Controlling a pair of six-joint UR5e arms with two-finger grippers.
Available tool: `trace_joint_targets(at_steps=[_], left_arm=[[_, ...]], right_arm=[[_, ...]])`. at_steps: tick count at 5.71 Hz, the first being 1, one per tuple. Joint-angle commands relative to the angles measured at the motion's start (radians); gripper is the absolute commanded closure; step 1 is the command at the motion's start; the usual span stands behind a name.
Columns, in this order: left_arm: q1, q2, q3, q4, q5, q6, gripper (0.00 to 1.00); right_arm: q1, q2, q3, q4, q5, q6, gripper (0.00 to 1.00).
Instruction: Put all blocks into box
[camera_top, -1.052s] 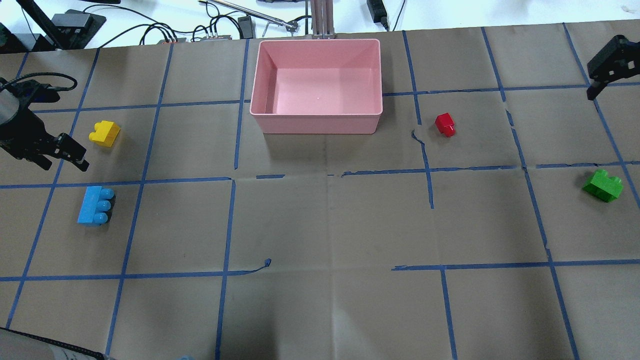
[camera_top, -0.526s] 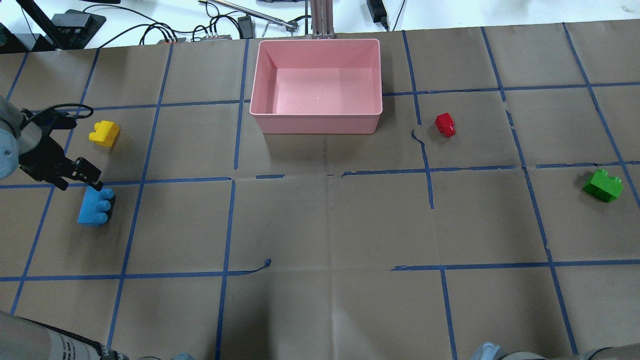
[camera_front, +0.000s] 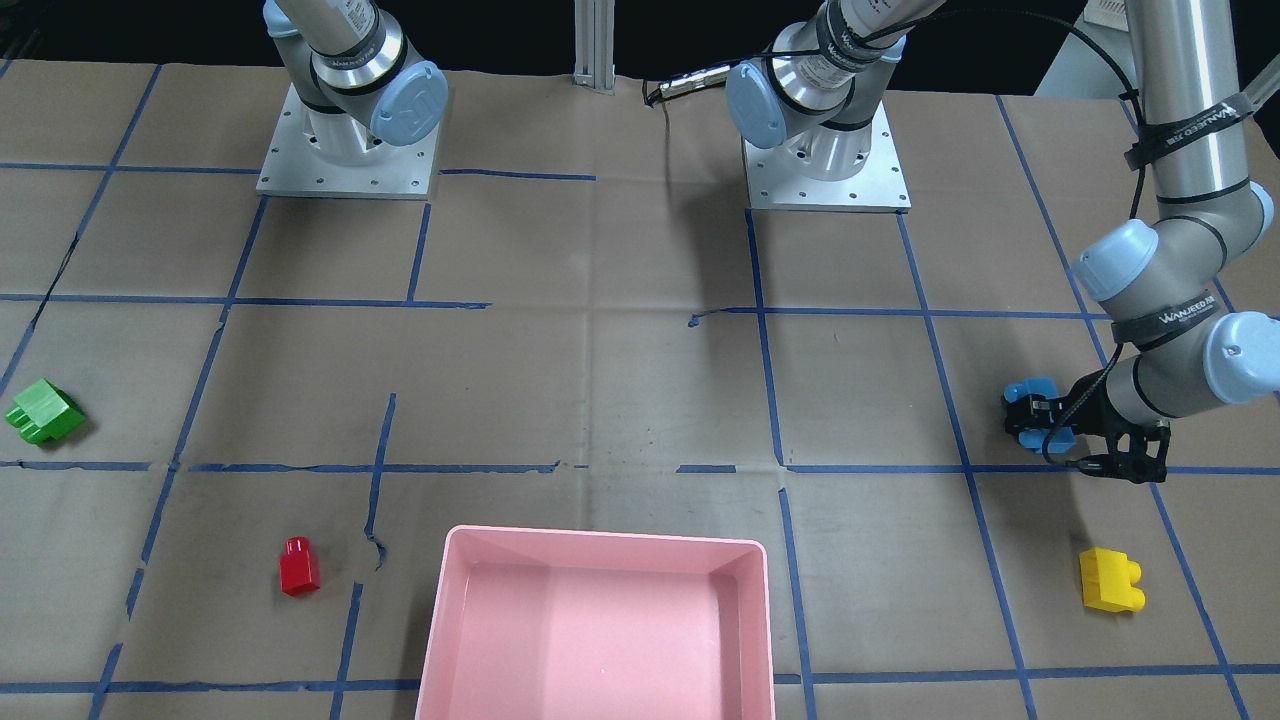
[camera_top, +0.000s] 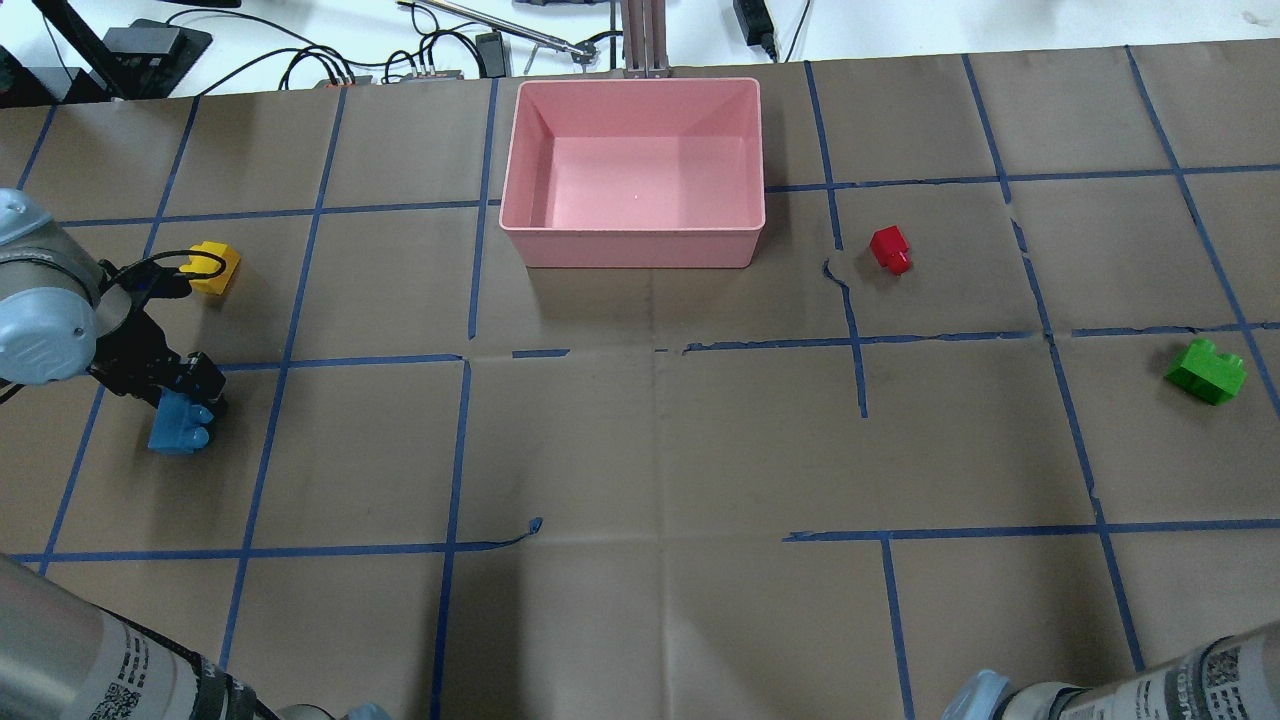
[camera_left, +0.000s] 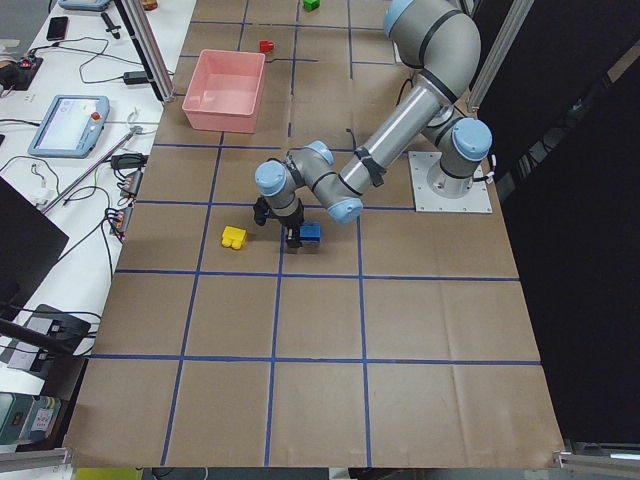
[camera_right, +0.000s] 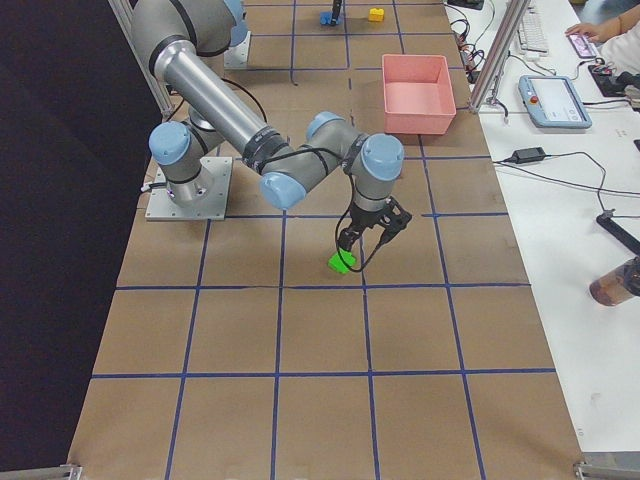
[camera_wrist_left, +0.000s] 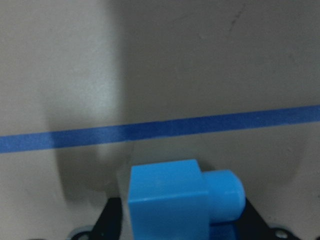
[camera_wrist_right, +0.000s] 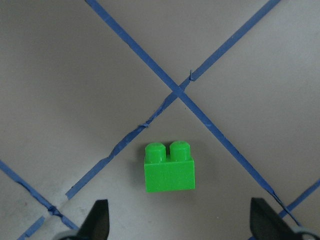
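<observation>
Two worries: we're straddling blue block (camera_top: 177, 433) at 9 o'clock, left gripper (camera_top: 192, 392) clamp unclear, risking slipping; right gripper (camera_wrist_right: 182, 220), spread, risking nudging green block (camera_wrist_right: 169, 170).

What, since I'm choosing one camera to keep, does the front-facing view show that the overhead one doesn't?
Only the front-facing view shows the arms' base plates. Only the overhead view shows the cables past the far edge of the table and the whole pink box, which the front-facing view cuts off. Both show the green block, red block, yellow block, and the left gripper with its jaws either side of the blue block.
</observation>
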Motion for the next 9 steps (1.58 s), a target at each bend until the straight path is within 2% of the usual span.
trace_joint_targets(at_steps=[1,2,3,4,5,7,9], left_arm=[[-0.006,0.016,0.004,-0.007,-0.004,0.001,0.99],[-0.02,0.04,0.036,-0.054,-0.009,0.001,1.0],[-0.053,0.087,0.103,-0.166,-0.086,-0.001,1.0],[-0.148,0.115,0.177,-0.233,-0.113,-0.001,1.0],[-0.273,0.114,0.257,-0.242,-0.113,-0.002,1.0],[-0.475,0.036,0.451,-0.266,-0.112,-0.049,1.0],[-0.645,-0.102,0.664,-0.329,-0.109,-0.253,1.0]], right_arm=[[0.001,0.005,0.192,-0.273,0.009,0.013,0.01],[0.001,0.015,0.231,-0.303,0.012,0.004,0.01],[0.0,0.031,0.236,-0.308,0.004,-0.002,0.01],[0.001,0.055,0.237,-0.314,0.006,-0.002,0.01],[0.001,0.089,0.237,-0.346,0.003,-0.01,0.01],[0.001,0.105,0.239,-0.354,0.001,-0.04,0.01],[0.001,0.135,0.237,-0.357,-0.014,-0.04,0.01]])
